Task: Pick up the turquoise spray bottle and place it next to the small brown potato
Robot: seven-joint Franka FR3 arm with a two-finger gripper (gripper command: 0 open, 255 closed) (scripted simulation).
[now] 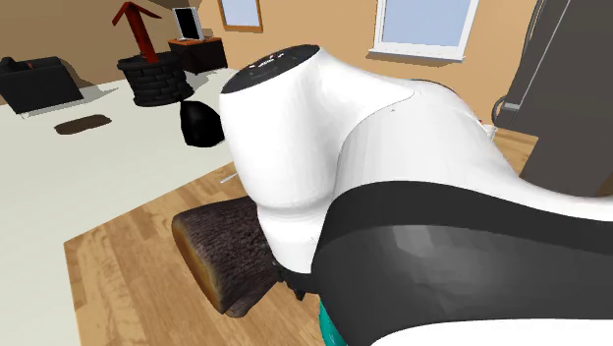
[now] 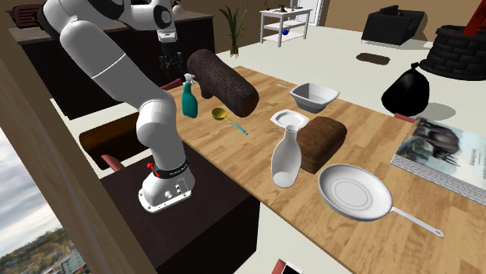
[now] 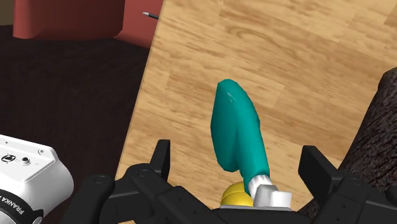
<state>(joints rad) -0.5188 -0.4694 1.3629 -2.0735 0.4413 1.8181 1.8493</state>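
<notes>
Pale wood table is our stage, set in a living room with cream flooring. The turquoise plastic spray bottle with its pale trigger head stands upright just beside the dark, bark-covered log, on the side of the log that faces the robot's stand and close to the table edge. Over it hangs the all-black two-finger gripper. From the wrist camera, the fingers are spread wide. The bottle rises into the gap between them, and neither pad appears to touch it, so nothing is held.

A yellow scoop with a thin blue handle lies flat just beside the log, on the same side as the bottle. Its yellow bowl peeks out right by the bottle's head. Moving out from the log, a square white bowl sits near its far end. A small white dish is a touch further out. Beyond that dish, well apart from the log, a dark brown loaf stands against a white narrow-necked vase. A white frying pan lies furthest out. Off the table, far past the log, a black bin bag slumps on the floor near a black brick well.
</notes>
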